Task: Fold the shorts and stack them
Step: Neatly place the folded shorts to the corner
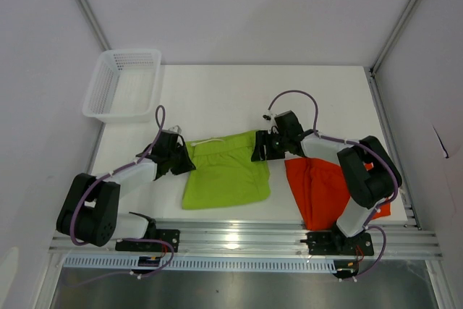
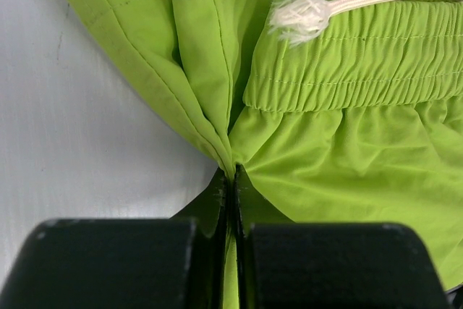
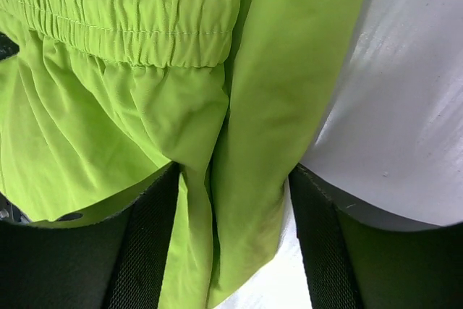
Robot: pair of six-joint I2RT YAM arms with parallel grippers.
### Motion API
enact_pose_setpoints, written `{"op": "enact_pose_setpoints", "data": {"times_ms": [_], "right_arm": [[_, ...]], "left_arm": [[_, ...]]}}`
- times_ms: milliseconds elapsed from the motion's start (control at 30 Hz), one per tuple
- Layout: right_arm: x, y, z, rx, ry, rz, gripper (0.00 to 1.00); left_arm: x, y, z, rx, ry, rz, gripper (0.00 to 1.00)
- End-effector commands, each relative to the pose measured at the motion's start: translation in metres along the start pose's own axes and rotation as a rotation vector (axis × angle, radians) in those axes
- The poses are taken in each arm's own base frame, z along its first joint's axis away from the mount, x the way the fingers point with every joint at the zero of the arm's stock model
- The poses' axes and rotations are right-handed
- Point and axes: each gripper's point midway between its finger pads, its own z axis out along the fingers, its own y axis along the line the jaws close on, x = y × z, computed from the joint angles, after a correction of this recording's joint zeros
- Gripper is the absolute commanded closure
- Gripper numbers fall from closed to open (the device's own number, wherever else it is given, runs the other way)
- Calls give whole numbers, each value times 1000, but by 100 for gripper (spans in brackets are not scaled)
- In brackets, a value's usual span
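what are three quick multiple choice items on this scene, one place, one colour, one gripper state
1. Where does the white basket stand? A far left corner of the table B near right corner C table middle
2. What colour are the shorts under the right arm? A blue B orange C white
3. How is the left gripper? A wide open B shut on the green shorts C shut on the drawstring
Answers: 1 A, it sits by the far left edge; 2 B, orange shorts lie beneath that arm; 3 B, its jaws pinch a green fold in the left wrist view.
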Motion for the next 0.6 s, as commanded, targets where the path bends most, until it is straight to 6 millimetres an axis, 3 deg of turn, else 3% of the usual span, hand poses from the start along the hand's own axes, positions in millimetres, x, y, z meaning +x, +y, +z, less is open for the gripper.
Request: {"op": "enact_pose_setpoints", "data": {"times_ms": [0, 133, 233, 267, 333, 433, 567], "right_arm": [[21, -31, -1, 139, 58, 26, 37], [26, -33, 3, 138, 82, 27, 52], [26, -33, 3, 155, 85, 17, 69], [24, -33, 2, 157, 83, 16, 80], [22, -30, 1, 155, 79, 11, 89], [14, -28, -3, 206, 55, -6, 100], [8, -32, -20, 346, 39, -16, 100]], "left_arm": [[-3, 10, -1, -53, -9, 17, 100], [-3, 12, -1, -60, -9, 12, 100], [-4, 11, -1, -59, -14, 12, 100], [-2, 12, -2, -64, -14, 16, 100], [-4, 9, -3, -72, -21, 21, 100], [-7, 3, -7, -87, -37, 30, 100], [-5, -17, -13, -64, -40, 37, 100]]}}
